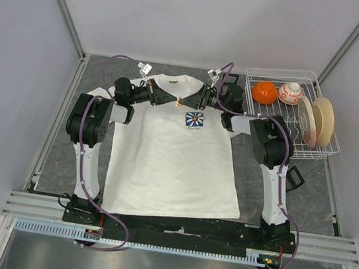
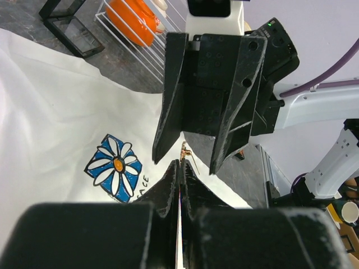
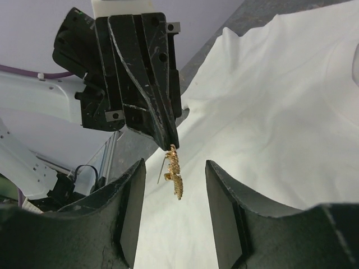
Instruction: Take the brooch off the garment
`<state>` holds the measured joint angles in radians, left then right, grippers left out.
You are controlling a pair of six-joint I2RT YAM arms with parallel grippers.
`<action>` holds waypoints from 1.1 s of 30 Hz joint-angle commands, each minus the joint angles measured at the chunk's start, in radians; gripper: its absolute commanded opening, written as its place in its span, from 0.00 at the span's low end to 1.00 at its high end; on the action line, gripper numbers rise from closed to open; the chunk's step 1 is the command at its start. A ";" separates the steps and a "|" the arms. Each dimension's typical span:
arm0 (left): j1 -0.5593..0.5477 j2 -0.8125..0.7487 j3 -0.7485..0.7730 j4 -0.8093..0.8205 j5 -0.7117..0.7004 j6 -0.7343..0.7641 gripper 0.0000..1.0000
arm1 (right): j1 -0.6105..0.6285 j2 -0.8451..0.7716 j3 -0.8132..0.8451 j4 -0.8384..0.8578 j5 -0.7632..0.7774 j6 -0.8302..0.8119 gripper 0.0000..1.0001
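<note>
Right gripper (image 3: 174, 168) agape, left gripper (image 3: 170, 141) pinching brooch (image 3: 175, 178)

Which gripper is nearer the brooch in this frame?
Left. The left gripper is shut on the top of the brooch; the right gripper is open, fingers flanking it without touching.

Shiny gold metal brooch (image 3: 175, 176), matt cloth garment (image 3: 280, 112)

The garment (image 1: 168, 166) is white, and its square flower print (image 1: 194, 119) is blue and white with an orange centre. The brooch (image 3: 175, 175) is gold.
</note>
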<state>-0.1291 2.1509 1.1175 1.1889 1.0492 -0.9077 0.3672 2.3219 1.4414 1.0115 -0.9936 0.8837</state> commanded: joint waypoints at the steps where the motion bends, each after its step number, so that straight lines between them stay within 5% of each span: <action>1: 0.011 0.001 0.027 0.083 0.021 -0.039 0.02 | 0.015 -0.024 0.040 -0.074 -0.017 -0.103 0.53; 6: 0.014 0.000 0.025 0.087 0.020 -0.040 0.02 | 0.016 -0.009 0.047 -0.004 -0.033 -0.040 0.44; 15: 0.014 0.004 0.027 0.087 0.021 -0.043 0.02 | 0.016 -0.012 0.045 -0.023 -0.014 -0.057 0.51; 27: 0.014 0.007 0.028 0.092 0.035 -0.049 0.02 | 0.015 -0.002 0.053 -0.024 -0.002 -0.057 0.39; 33: 0.014 0.023 0.036 0.124 0.044 -0.080 0.02 | 0.015 0.017 0.063 0.024 -0.014 -0.012 0.26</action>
<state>-0.1192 2.1521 1.1183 1.2251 1.0573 -0.9459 0.3824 2.3222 1.4597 0.9562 -0.9947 0.8551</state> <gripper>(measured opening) 0.017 0.292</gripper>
